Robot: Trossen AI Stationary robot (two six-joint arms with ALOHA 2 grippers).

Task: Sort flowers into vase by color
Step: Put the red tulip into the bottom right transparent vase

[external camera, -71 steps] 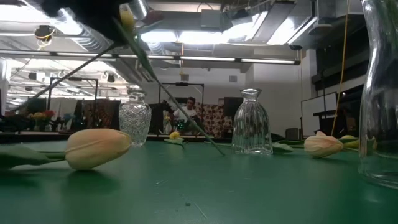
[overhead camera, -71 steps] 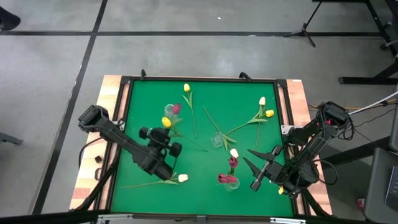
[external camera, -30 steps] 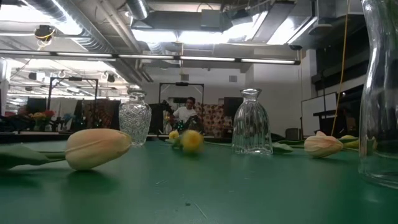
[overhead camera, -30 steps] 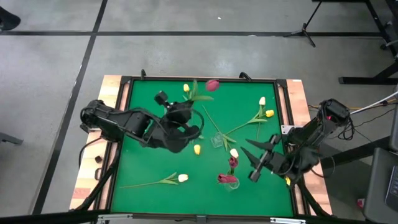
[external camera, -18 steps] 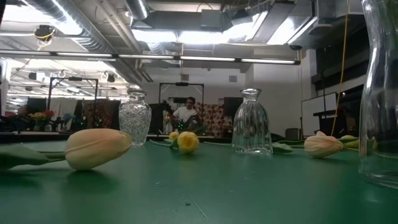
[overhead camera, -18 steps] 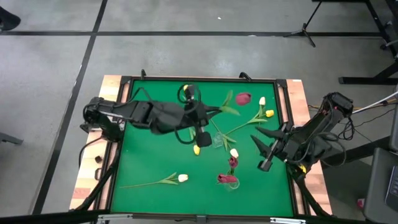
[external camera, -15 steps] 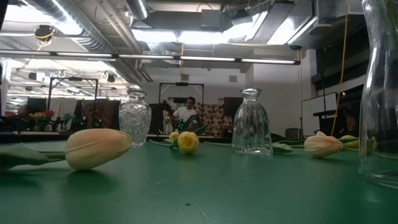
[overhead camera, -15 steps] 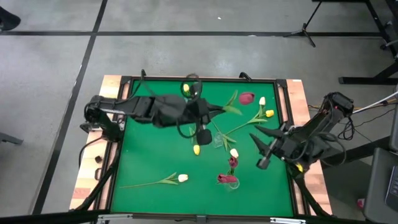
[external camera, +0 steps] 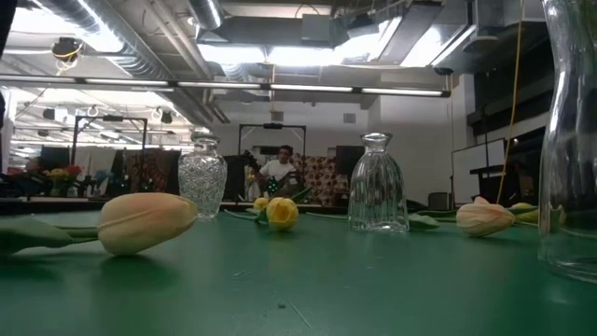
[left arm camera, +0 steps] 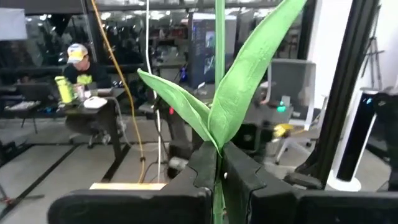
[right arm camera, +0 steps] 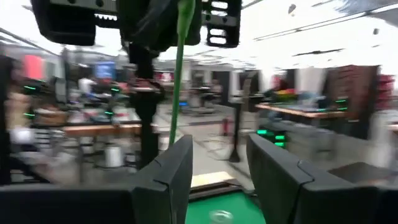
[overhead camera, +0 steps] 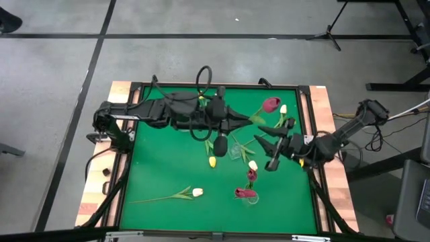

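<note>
Magenta tulip (overhead camera: 271,104) in left claw (overhead camera: 243,119)

My left gripper (left arm camera: 219,171) has matt black plastic fingers, and the stem pinched between them looks like smooth green plastic, its leaves (left arm camera: 249,74) a thin, cloth-like fabric with a faint sheen. My right gripper (right arm camera: 217,165) shows the same dull black plastic. The table's surface (overhead camera: 168,168) is a matt green mat, felt-like, framed by bare pale wood (overhead camera: 91,195). The ribbed vase (external camera: 378,184) and the cut-pattern vase (external camera: 202,177) are clear, glossy glass. The cream tulip head (external camera: 146,222) looks soft and satiny, like fabric.
</note>
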